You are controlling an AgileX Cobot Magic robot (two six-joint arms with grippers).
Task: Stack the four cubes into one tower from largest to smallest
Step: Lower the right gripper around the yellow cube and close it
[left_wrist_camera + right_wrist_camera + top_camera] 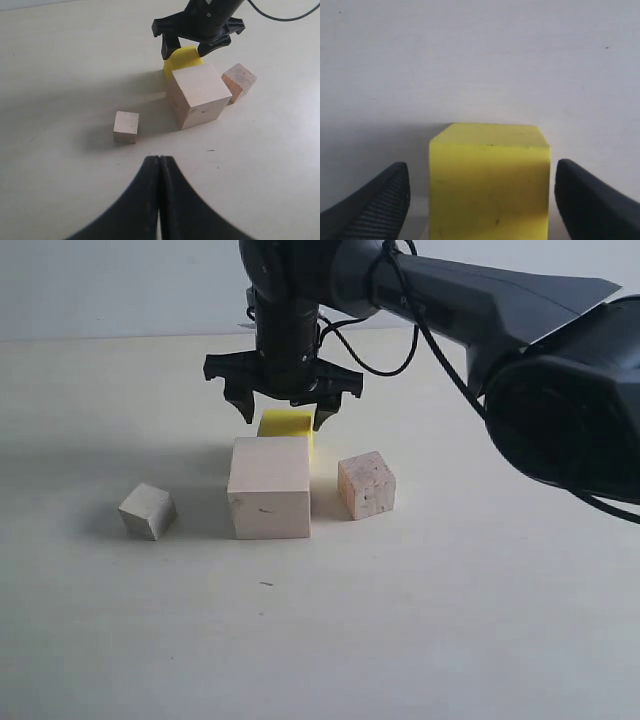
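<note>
**Right gripper lines up the yellow cube**

Centre frame, the right gripper [283, 416] hangs open, straddling the yellow cube [286, 426] just behind the large pale wood cube [269, 487]. There are gaps on both sides, so no grip yet. The left gripper [159, 165] is closed on nothing, likely keeping clear.

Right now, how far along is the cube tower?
Done: nothing stacked; pale wood cube, speckled tan cube and greyish-white cube sit apart on the table. In hand: open right tool straddles the yellow cube behind the pale one in the exterior view, not gripping yet. Idle: left tool, shut. Left: all three placements.
</note>
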